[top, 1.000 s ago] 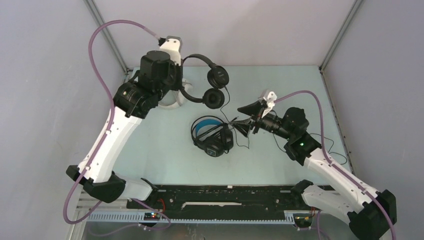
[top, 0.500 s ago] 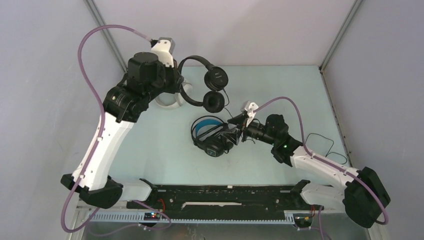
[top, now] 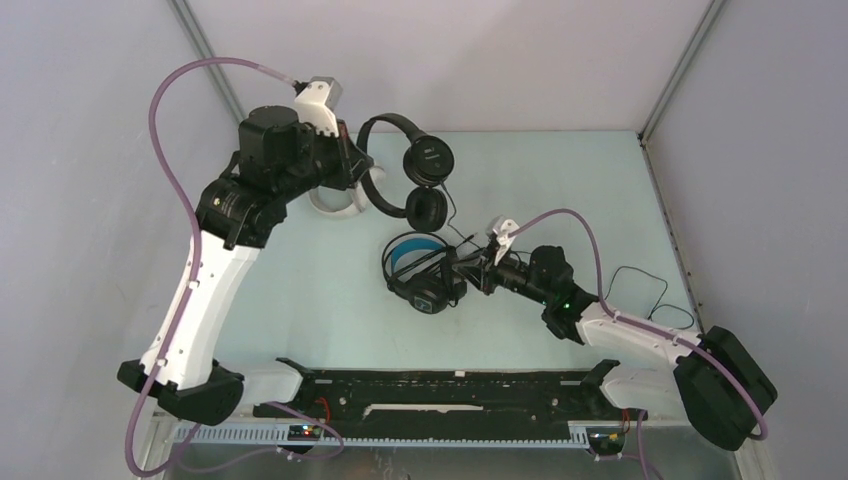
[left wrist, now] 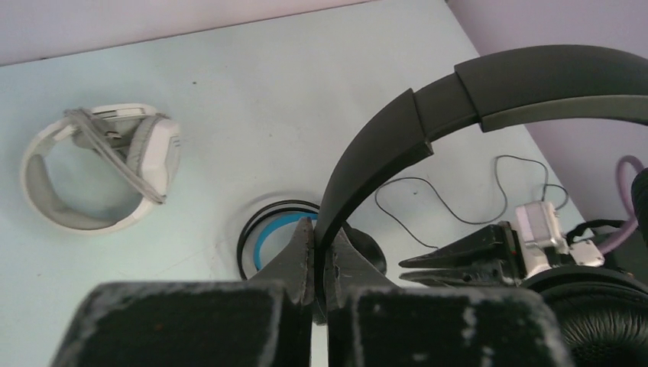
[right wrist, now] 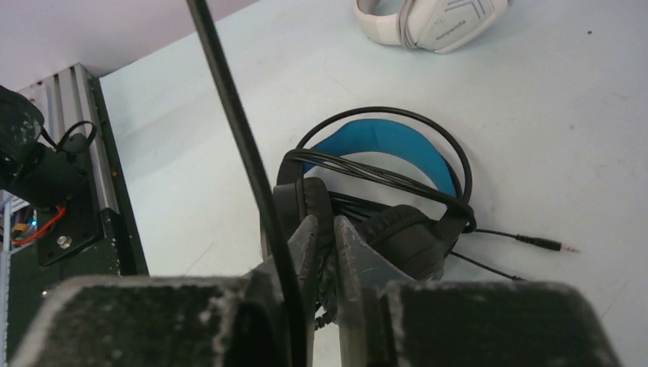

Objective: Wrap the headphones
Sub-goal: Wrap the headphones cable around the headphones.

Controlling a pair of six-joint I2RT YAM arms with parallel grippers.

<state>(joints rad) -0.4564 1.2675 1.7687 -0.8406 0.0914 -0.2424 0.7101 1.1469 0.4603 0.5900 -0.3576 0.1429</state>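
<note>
The left pincer [left wrist: 317,256] is clamped tight on the headband of the slim black set [top: 415,172], with no gap between its fingers. It holds that set clear of the worktop [top: 330,300], toward the back left. The band arches up and away from the fingers, and the two ear cups hang one above the other to the right of the arm. A thin wire drops from the upper cup toward the middle of the worktop.

The blue-lined set [top: 420,275] lies flat near the centre with its blue band facing the back wall. Its own wire is looped over the band and cups, and a plug [right wrist: 546,245] lies loose on the surface just beside it.

The right pincer [right wrist: 327,229] reaches in from the right, its tips well above the blue-lined set. Its jaws are drawn nearly together, with only a thin slit between them. Whether they pinch anything there I cannot tell. A black cord [right wrist: 237,130] runs down slantwise across the left finger in the wrist view; it passes over the finger rather than through the slit, as far as can be seen.

The white set [left wrist: 99,164] lies on the worktop at the back left, under the left arm and well apart from the others, its grey wire laid across the band. More thin black wire curls on the worktop at the far right.
</note>
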